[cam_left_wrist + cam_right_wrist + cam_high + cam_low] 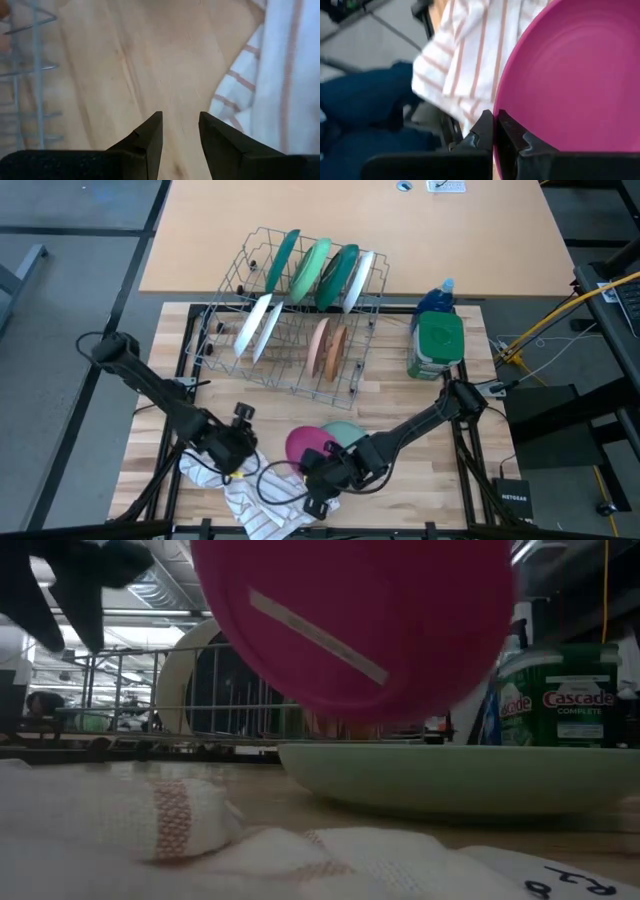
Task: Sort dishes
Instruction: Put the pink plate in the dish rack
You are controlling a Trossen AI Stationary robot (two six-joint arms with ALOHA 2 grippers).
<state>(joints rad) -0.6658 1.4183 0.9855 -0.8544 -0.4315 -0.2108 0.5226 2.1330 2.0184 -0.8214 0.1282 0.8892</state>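
Rack (290, 370) holds eight dishes; right gripper (495, 131) grips pink plate (575, 75).

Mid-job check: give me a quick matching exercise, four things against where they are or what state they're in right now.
Things:
1. pink plate
2. light green plate
3. left gripper
4. cloth

States:
A. flat on the table
B. open, holding nothing
C. pinched at its rim by the right gripper, lifted
D. crumpled at the table's near edge

Pairs: 1-C, 2-A, 3-B, 4-D
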